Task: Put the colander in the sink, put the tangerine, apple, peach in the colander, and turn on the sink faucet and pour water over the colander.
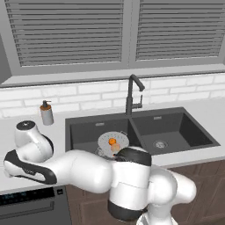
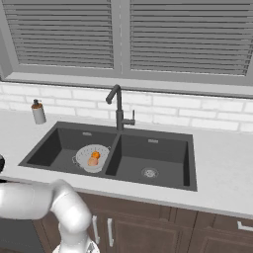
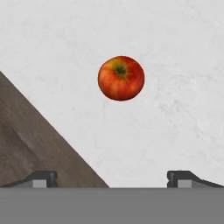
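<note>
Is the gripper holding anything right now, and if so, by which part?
Nothing is held. The gripper is open, its fingertips wide apart, and the apple lies on the counter ahead of them, untouched.

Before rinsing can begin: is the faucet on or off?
Off. No stream leaves the sink faucet spout above the sink; the colander sits in the left basin.

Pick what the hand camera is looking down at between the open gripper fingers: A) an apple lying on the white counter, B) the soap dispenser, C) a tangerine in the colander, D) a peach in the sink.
A: the red apple lies alone on the white counter, ahead of the open gripper.
</note>
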You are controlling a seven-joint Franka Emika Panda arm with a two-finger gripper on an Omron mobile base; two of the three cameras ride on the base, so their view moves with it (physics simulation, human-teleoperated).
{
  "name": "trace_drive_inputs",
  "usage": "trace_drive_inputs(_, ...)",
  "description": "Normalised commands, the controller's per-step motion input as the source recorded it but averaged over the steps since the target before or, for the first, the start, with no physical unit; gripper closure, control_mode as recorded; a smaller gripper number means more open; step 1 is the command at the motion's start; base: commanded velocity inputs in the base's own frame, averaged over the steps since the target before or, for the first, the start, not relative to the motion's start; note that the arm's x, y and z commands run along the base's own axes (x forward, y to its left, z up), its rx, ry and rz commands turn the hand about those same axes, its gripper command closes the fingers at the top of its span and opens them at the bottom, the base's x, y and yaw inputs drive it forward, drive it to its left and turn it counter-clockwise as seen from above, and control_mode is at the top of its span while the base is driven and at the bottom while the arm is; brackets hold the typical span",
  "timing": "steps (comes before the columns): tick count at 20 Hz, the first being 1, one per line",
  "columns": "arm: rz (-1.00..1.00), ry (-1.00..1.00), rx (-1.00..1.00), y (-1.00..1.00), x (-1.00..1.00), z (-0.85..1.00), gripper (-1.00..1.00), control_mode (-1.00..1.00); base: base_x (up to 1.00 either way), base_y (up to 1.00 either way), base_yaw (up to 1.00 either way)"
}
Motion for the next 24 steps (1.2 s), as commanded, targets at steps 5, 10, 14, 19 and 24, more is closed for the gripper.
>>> trace_drive_inputs(5,0.02,0.00,0.00,0.09,0.02,-0.14,-1.00,-1.00,0.00,0.00,0.00)
trace_drive_inputs(10,0.00,0.00,0.00,0.02,0.09,-0.15,-1.00,-1.00,0.00,0.00,0.00)
trace_drive_inputs(14,0.01,-0.02,0.00,0.04,0.11,-0.15,-1.00,-1.00,0.00,0.00,0.00)
trace_drive_inputs(19,0.02,-0.01,0.00,0.14,0.22,-0.11,-1.00,-1.00,0.00,0.00,0.00)
trace_drive_inputs(24,0.02,0.00,0.00,0.21,0.31,-0.08,-1.00,-1.00,0.00,0.00,0.00)
